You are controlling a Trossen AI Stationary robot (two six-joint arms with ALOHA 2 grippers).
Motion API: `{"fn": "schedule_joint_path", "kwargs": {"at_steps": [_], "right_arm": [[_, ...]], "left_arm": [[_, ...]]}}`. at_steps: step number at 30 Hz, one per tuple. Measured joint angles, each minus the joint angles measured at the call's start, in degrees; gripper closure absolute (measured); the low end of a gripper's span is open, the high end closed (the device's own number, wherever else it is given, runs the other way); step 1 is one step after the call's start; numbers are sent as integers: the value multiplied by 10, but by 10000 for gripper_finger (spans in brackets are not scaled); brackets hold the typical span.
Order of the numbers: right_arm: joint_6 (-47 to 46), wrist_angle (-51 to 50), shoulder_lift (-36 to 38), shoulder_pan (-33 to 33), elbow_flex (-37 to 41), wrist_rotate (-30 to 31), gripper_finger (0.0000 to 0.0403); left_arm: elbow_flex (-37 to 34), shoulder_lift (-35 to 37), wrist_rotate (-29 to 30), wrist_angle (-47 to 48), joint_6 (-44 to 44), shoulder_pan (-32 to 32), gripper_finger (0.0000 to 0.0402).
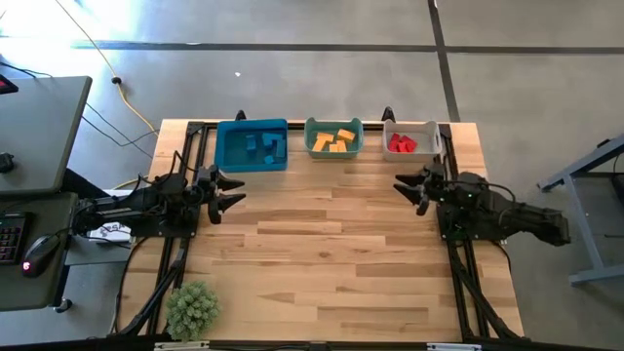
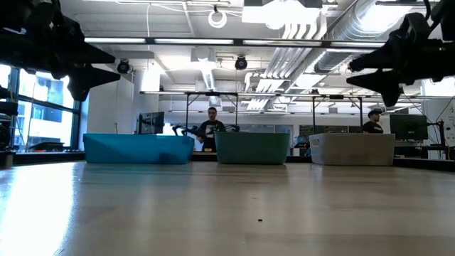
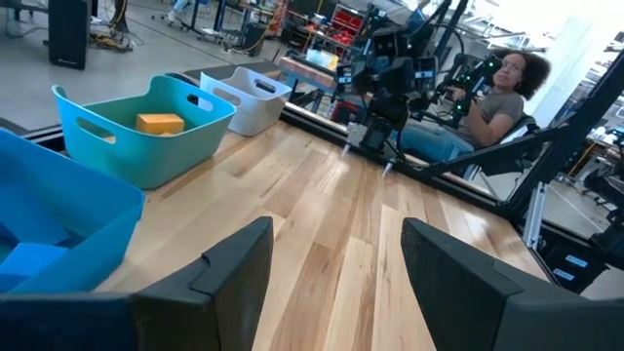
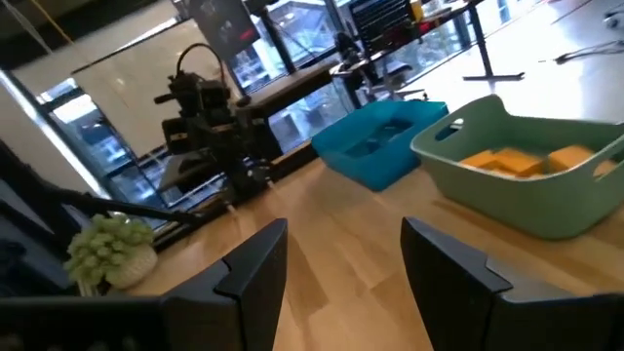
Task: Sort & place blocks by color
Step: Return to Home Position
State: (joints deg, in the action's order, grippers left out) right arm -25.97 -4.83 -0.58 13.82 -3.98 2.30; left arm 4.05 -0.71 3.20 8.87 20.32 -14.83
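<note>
The blocks are all lying inside three bins lined up side by side along the table's far edge (image 1: 322, 244). Blue blocks (image 1: 265, 146) are sitting in the blue bin (image 1: 224, 146), orange blocks (image 1: 334, 141) in the teal bin (image 1: 310, 136), and red blocks (image 1: 401, 144) in the white bin (image 1: 429, 132). Every block that is showing is already in a bin.

The left gripper (image 1: 232, 191) is hovering near the blue bin, on the side away from the far edge, pointing inward across the table. Its fingers are partly open and gripping nothing. The right gripper (image 1: 403, 188) is mirroring it near the white bin, also partly open and holding nothing. The teal bin is sitting between the two, about equally far from each.

With nothing loose to fetch, the coming move is probably just each arm staying about where it is.

The high view is the only one showing all three bins' contents. The low view is showing just the bin walls, with both arms hanging above the table. The left wrist view is catching one orange block and a seated person (image 3: 492, 93) beyond the table. The right wrist view is taking in a small green plant (image 4: 107, 249).
</note>
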Motion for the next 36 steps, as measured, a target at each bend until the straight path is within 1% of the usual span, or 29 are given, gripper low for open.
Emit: {"fn": "schedule_joint_path", "kwargs": {"at_steps": [5, 16, 36], "right_arm": [[-6, 61, 0, 0, 34, -18, 214], [28, 57, -4, 0, 34, -25, 214], [25, 56, -4, 0, 34, -24, 214]], "left_arm": [[0, 0, 0, 0, 0, 0, 186], [0, 0, 0, 0, 0, 0, 186], [0, 0, 0, 0, 1, 0, 186]]}}
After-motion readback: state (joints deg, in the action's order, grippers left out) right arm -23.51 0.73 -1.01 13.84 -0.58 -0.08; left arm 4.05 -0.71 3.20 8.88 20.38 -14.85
